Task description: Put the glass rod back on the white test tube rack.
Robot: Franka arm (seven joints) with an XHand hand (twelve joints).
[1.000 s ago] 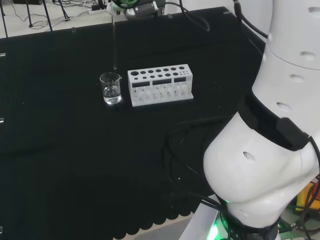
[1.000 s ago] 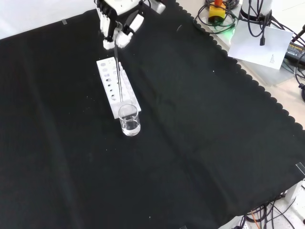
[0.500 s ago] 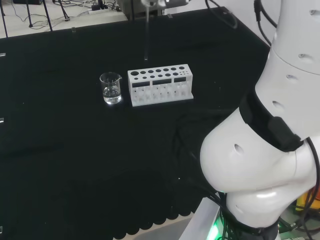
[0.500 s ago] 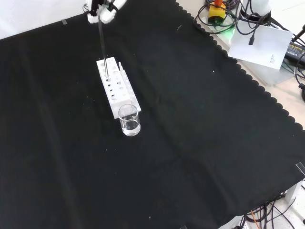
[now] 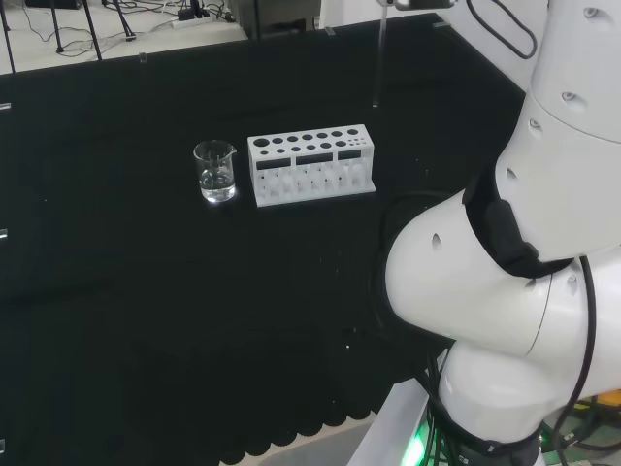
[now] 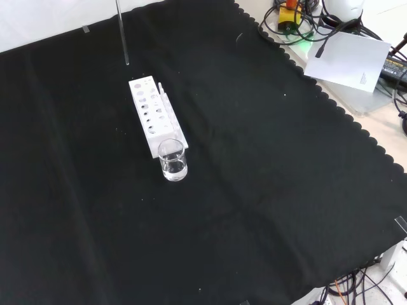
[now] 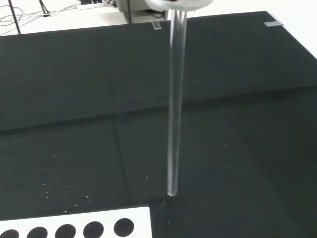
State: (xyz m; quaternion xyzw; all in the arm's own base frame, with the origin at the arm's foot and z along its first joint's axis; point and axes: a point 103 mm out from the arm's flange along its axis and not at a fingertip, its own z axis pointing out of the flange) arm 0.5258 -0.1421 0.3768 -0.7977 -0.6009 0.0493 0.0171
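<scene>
Hanging upright, glass rod (image 7: 174, 114) beyond white rack (image 5: 310, 165) — beaker (image 5: 214, 171) beside rack

Glass rod (image 7: 175, 99) upright, tip just past white rack (image 7: 74, 227) edge, black cloth (image 7: 59, 89)

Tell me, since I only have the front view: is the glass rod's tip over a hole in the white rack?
Observer: No. In the wrist view the glass rod ends over bare cloth, just past the corner of the white test tube rack, beside its end hole.
Operator: Which end did it overshoot?
Observer: In the head view the rod hangs upright to the right of the rack's right end, the end away from the beaker.
</scene>
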